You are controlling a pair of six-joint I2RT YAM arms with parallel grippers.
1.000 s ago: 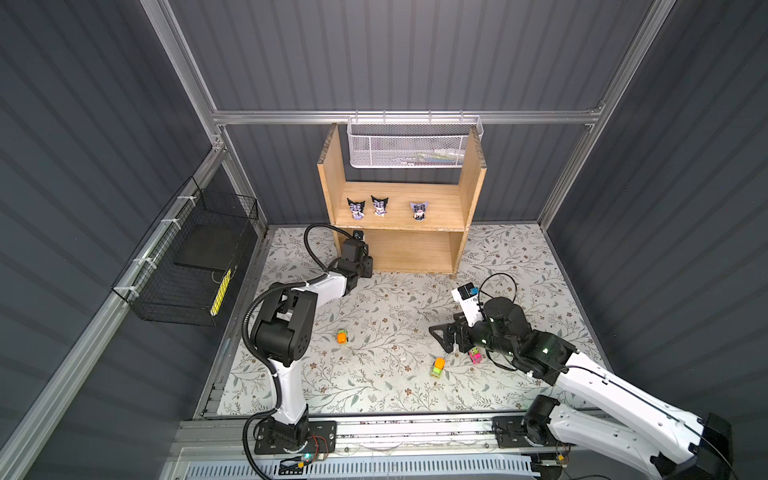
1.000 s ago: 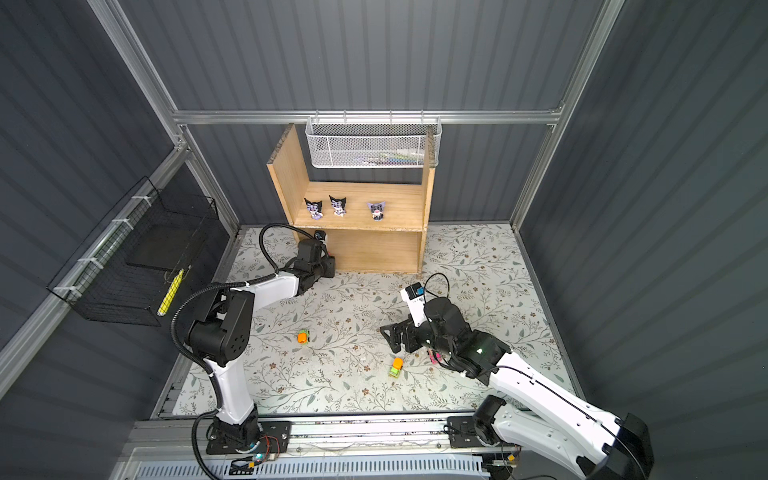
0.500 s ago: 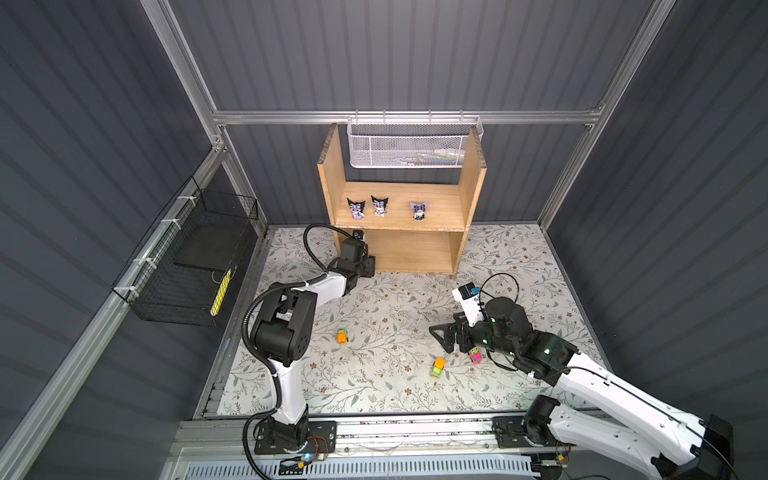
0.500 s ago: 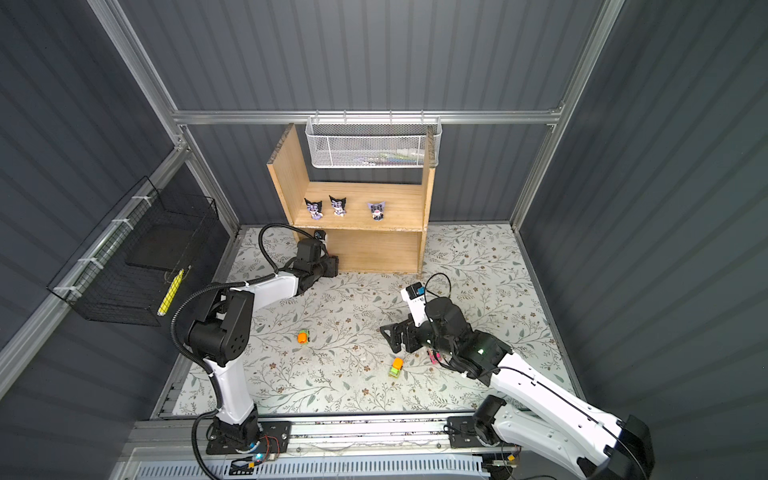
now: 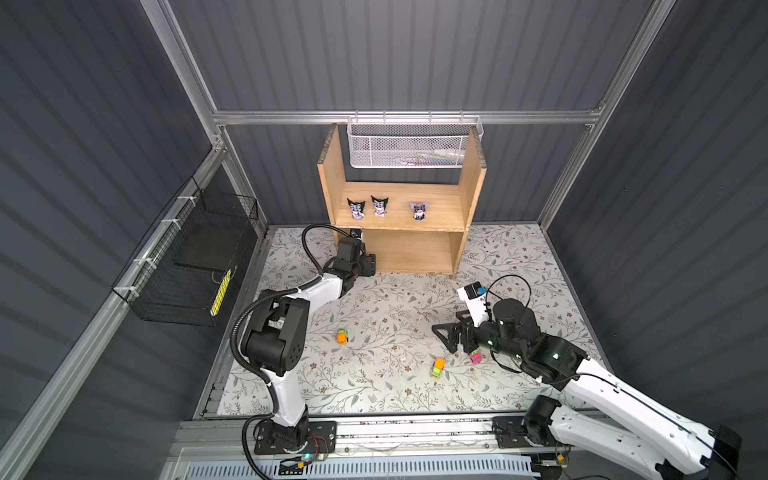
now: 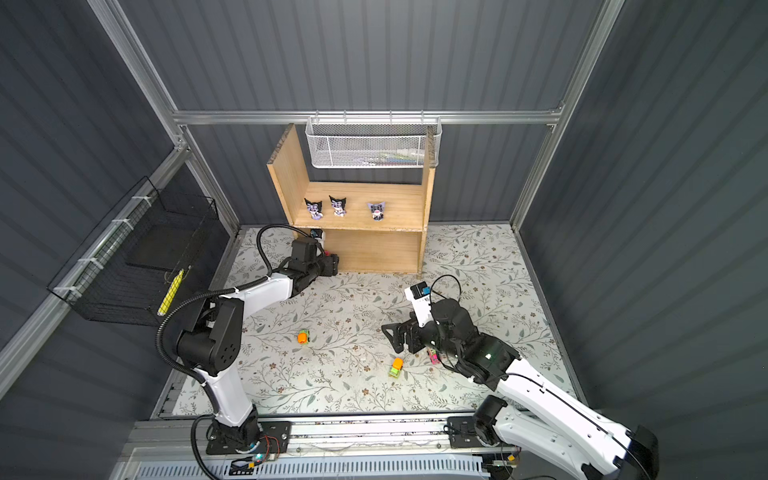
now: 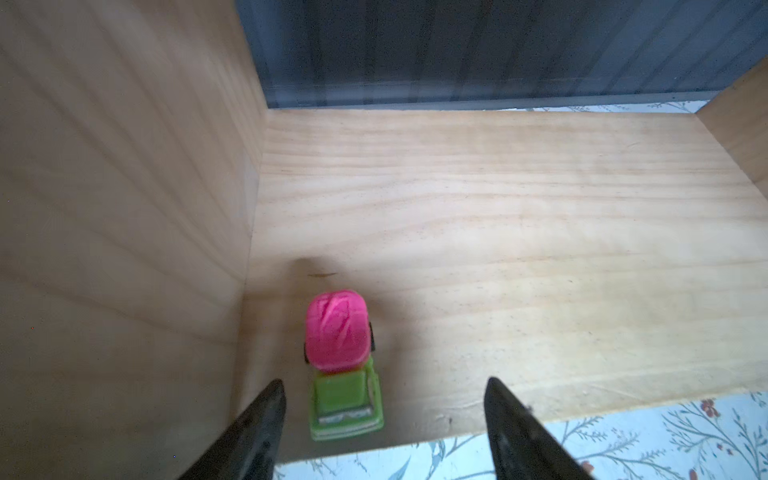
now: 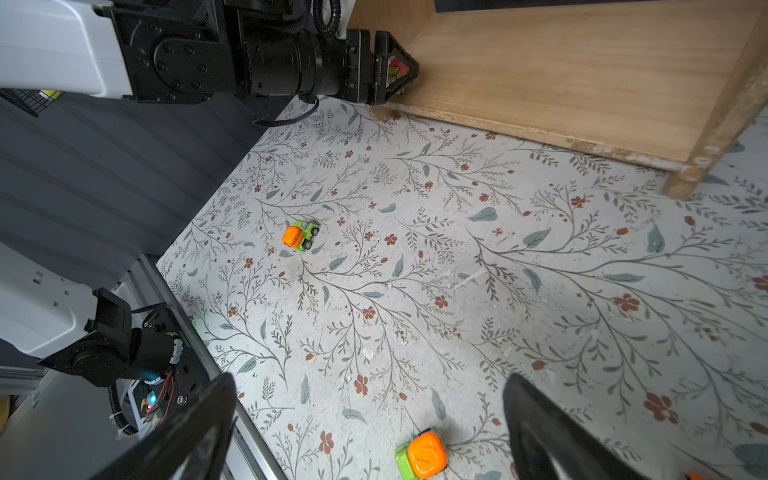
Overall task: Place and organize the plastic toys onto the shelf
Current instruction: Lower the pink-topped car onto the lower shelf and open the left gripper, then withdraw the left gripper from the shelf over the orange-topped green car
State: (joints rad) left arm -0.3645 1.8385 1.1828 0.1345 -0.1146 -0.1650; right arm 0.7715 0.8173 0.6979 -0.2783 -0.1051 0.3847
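The wooden shelf (image 5: 442,205) stands at the back with three purple-and-black figurines (image 5: 379,205) on its upper tier. My left gripper (image 7: 384,415) is at the lower tier's left front corner, open. A pink-and-green car (image 7: 343,365) rests on that board (image 7: 498,249) between the fingers, touching neither. My right gripper (image 5: 446,336) hovers open over the floor, empty. Three cars lie on the floor: an orange-green one (image 5: 342,336) on the left, another (image 5: 437,368) near the right gripper, and a pink one (image 5: 476,356) under the right wrist. The right wrist view shows the near car (image 8: 422,455) between the fingers and the far car (image 8: 300,235).
A white mesh basket (image 5: 411,145) hangs above the shelf between its side panels. A black wire basket (image 5: 187,266) holding a yellow item hangs on the left wall. A metal rail (image 5: 395,428) runs along the front of the floral mat (image 5: 395,299).
My left gripper's jaws have spread apart at the lower tier, and the pink-and-green car now stands free on the board. The right arm has risen slightly.
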